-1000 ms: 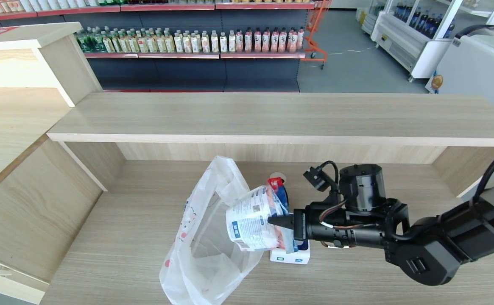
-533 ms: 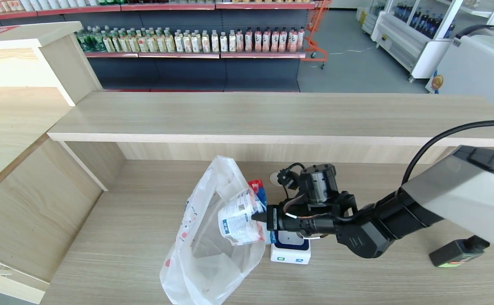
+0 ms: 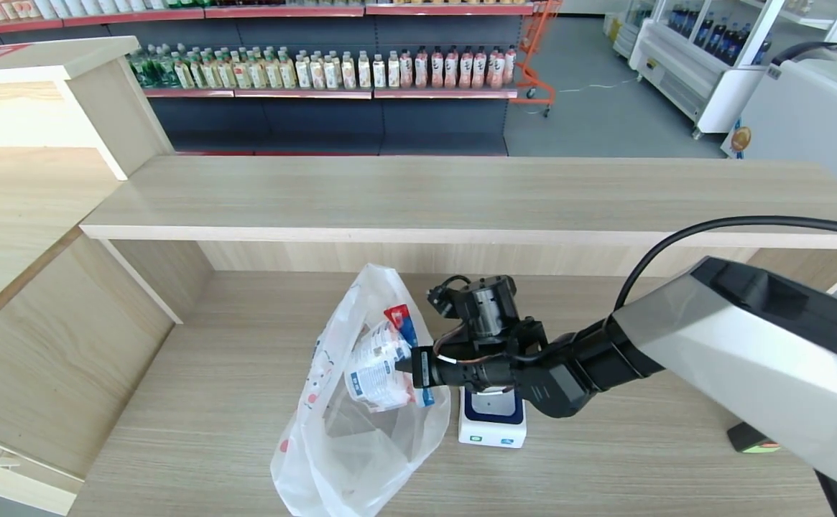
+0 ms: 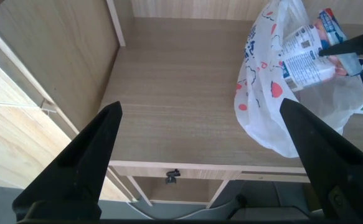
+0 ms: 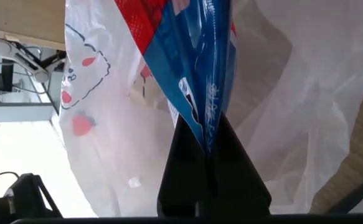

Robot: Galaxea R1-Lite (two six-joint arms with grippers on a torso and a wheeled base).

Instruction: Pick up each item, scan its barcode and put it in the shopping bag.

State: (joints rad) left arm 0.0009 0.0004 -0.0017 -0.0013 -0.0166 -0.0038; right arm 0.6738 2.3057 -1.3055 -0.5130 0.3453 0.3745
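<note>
Pkt (image 3: 373, 366) farther left, red end up

Thin translucent plastic shopping bag (image 3: 350, 431), glossy snack packet (image 3: 378, 366), matt woodgrain counter (image 3: 195, 402)

Packet (image 3: 373, 370) (red-blue top) in shopping bag (image 3: 332, 459) mouth

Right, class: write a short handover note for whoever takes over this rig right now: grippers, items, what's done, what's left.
Left gripper: open, empty, above the counter near its front edge.
Right gripper: shut on the snack packet, held at the mouth of the shopping bag.
Scanner: on the counter beside the bag.
Done: packet brought to the bag.
Left: release it; a dark object at the counter's right may be next.
</note>
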